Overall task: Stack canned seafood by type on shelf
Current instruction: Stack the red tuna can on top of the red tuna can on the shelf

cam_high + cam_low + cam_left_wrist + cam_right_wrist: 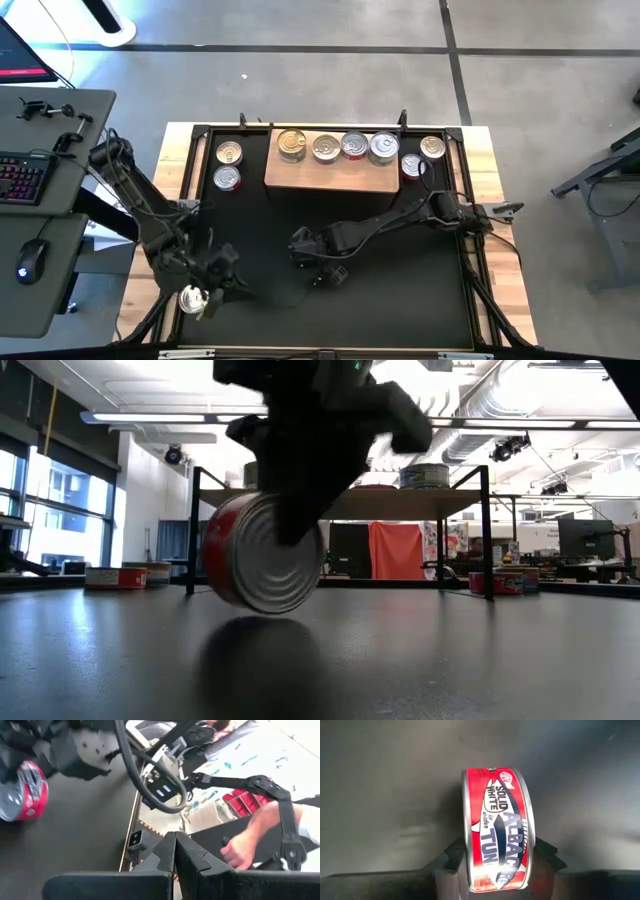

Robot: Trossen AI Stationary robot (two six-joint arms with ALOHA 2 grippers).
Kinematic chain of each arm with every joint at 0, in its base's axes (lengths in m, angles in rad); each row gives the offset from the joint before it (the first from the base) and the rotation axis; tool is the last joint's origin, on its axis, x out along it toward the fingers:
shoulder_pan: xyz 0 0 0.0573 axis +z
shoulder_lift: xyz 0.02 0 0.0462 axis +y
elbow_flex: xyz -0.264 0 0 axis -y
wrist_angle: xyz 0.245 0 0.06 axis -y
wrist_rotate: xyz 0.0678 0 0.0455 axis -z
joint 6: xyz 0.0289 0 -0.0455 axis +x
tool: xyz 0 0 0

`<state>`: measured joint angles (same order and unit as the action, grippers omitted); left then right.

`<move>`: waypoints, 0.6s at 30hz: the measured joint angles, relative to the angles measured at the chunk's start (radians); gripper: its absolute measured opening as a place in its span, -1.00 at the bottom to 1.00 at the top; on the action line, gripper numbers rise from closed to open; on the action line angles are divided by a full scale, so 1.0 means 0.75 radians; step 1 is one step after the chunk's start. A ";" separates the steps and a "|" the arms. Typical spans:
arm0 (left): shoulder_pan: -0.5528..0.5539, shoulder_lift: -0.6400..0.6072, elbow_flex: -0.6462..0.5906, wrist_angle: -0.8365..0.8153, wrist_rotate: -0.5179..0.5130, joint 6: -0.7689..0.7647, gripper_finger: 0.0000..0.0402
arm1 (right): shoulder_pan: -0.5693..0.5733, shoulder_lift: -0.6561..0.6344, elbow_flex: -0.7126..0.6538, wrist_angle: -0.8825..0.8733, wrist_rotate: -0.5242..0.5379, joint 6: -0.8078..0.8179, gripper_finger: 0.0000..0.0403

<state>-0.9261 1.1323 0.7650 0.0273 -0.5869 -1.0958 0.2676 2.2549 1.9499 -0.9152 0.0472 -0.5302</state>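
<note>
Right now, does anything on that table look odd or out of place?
Yes: one red tuna can is on its edge, gripped across its flat ends by the right pincer over the black mat, while other cans sit flat on the shelf.

Ceiling strip lights (330,422) are lighting the room evenly from overhead. Daylight is entering through windows (40,520) at the left of the low view. The black mat (400,660) is reflecting a soft sheen. The red tin (262,552) is casting a faint shadow beneath itself. The left wrist view is appearing motion-blurred at its upper left.
</note>
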 joint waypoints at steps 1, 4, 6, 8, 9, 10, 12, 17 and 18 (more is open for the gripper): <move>-0.001 -0.023 0.000 -0.007 -0.001 0.035 -1.00 | 0.006 -0.016 0.000 -0.009 -0.008 0.042 -0.41; 0.008 -0.095 0.000 -0.008 -0.002 0.147 -1.00 | 0.024 -0.073 0.051 -0.066 -0.003 0.128 -0.41; 0.027 -0.139 0.000 -0.009 -0.004 0.239 -1.00 | 0.033 -0.113 0.106 -0.091 0.057 0.173 -0.41; 0.053 -0.182 0.000 -0.014 -0.006 0.346 -1.00 | 0.035 -0.137 0.176 -0.138 0.143 0.217 -0.41; 0.068 -0.201 0.000 -0.017 -0.007 0.399 -1.00 | 0.032 -0.144 0.217 -0.161 0.199 0.236 -0.41; 0.087 -0.216 0.000 -0.018 -0.007 0.454 -1.00 | 0.025 -0.147 0.263 -0.189 0.266 0.255 -0.41; 0.125 -0.240 0.001 -0.033 -0.006 0.550 -1.00 | 0.003 -0.152 0.357 -0.256 0.429 0.295 -0.41; 0.243 -0.265 0.001 -0.118 0.067 0.707 -1.00 | -0.085 -0.193 0.532 -0.390 0.773 0.456 -0.41; 0.273 -0.265 0.001 -0.133 0.108 0.730 -1.00 | -0.103 -0.229 0.499 -0.382 0.822 0.492 -0.41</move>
<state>-0.7217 0.9338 0.7654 -0.0726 -0.5059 -0.5484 0.1904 2.0832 2.3239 -1.2015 0.6638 -0.1610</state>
